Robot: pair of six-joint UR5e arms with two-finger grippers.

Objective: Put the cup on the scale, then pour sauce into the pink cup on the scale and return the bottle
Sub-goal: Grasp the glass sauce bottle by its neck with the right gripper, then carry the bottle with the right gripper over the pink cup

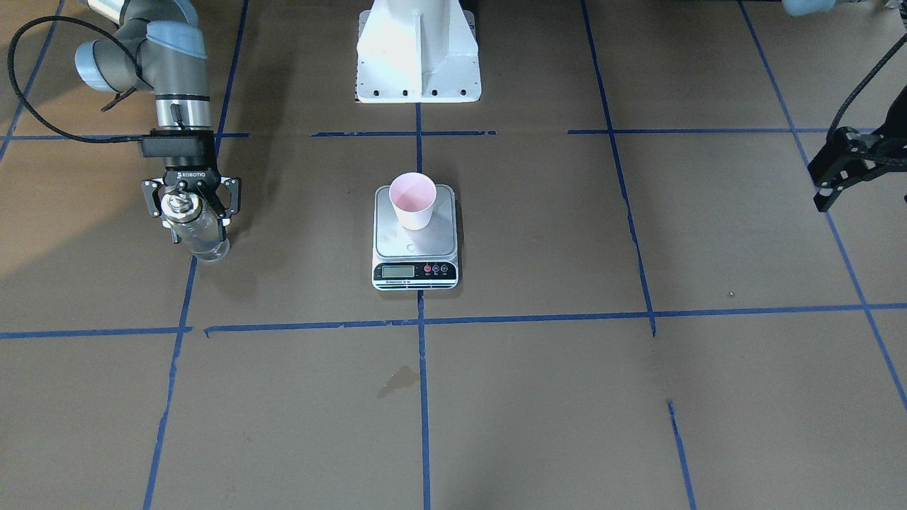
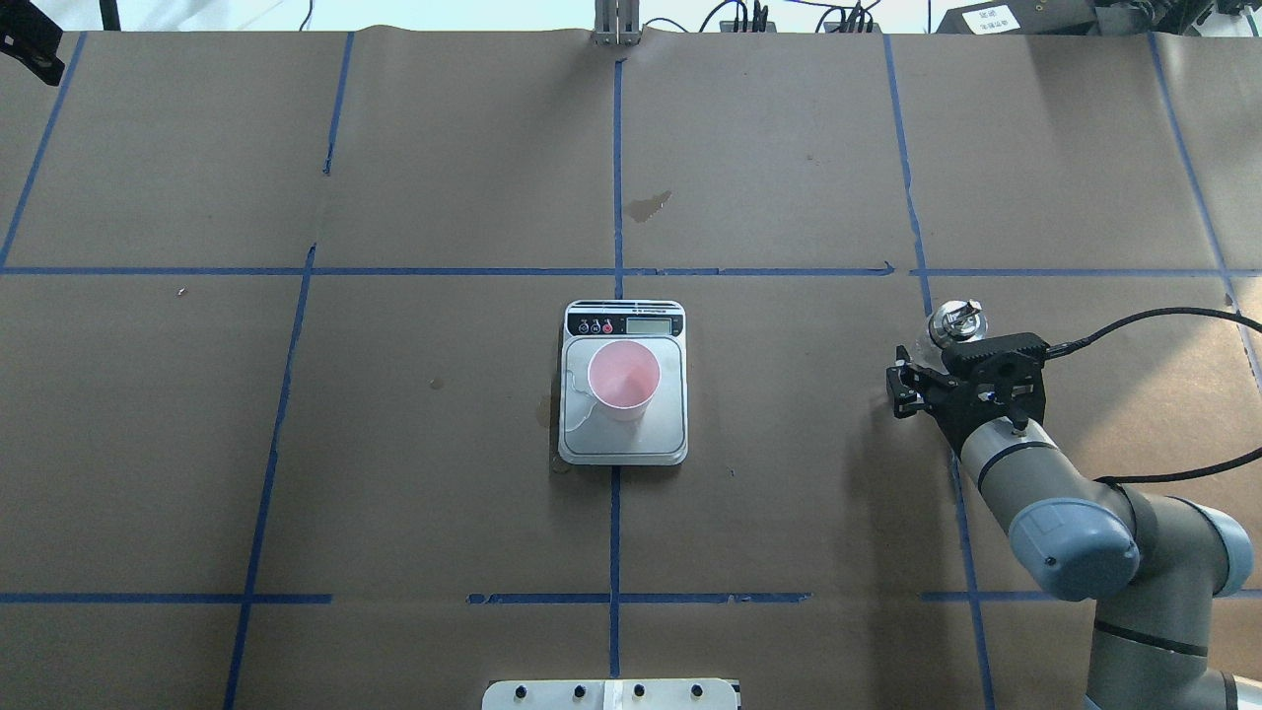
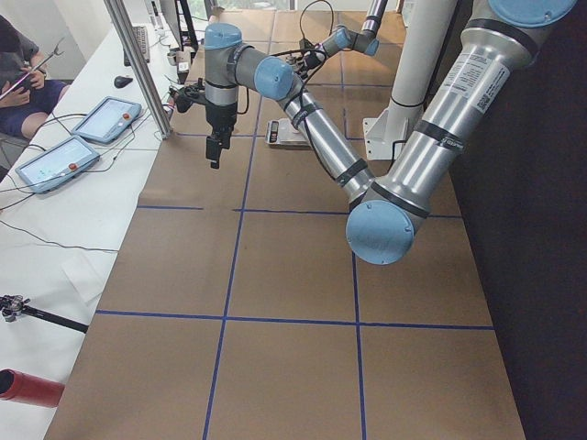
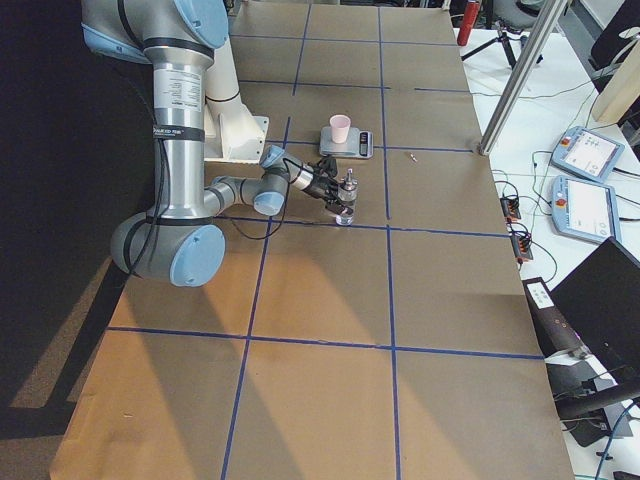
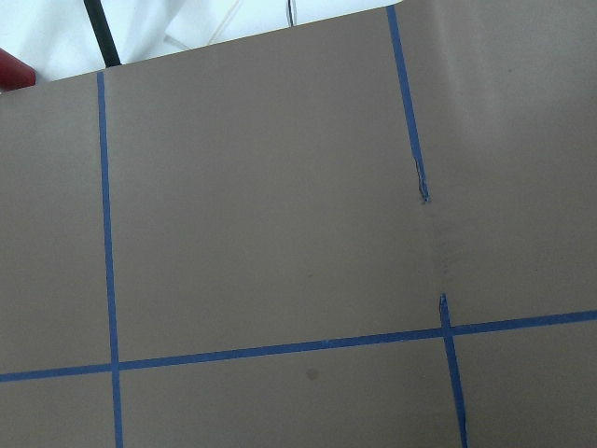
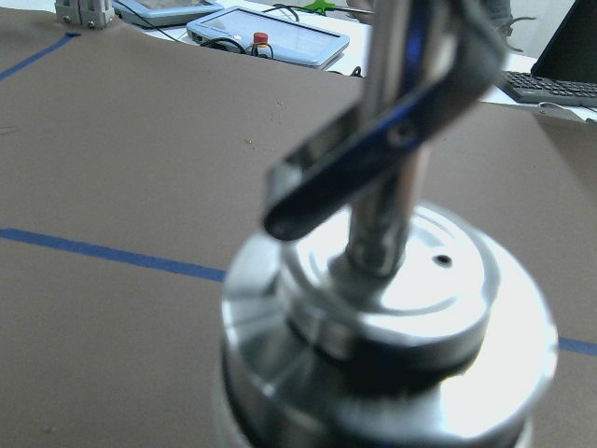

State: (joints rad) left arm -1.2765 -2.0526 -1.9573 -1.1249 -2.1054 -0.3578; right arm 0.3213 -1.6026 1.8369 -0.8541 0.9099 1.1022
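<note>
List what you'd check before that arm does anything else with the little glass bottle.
1. Cup upright on the scale platform: ok.
2. Right end effector has its fingers either side of the bottle: ok.
3. Fingers actually clamped on the bottle: cannot tell.
4. Bottle upright, spout on top: ok.
5. Liquid in the cup: cannot tell.
6. Left end effector well away from the scale: ok.

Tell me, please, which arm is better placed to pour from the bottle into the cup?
Right. The right gripper flanks the bottle, not far from the cup on the scale; the left gripper hangs empty at the table's opposite end.
</note>
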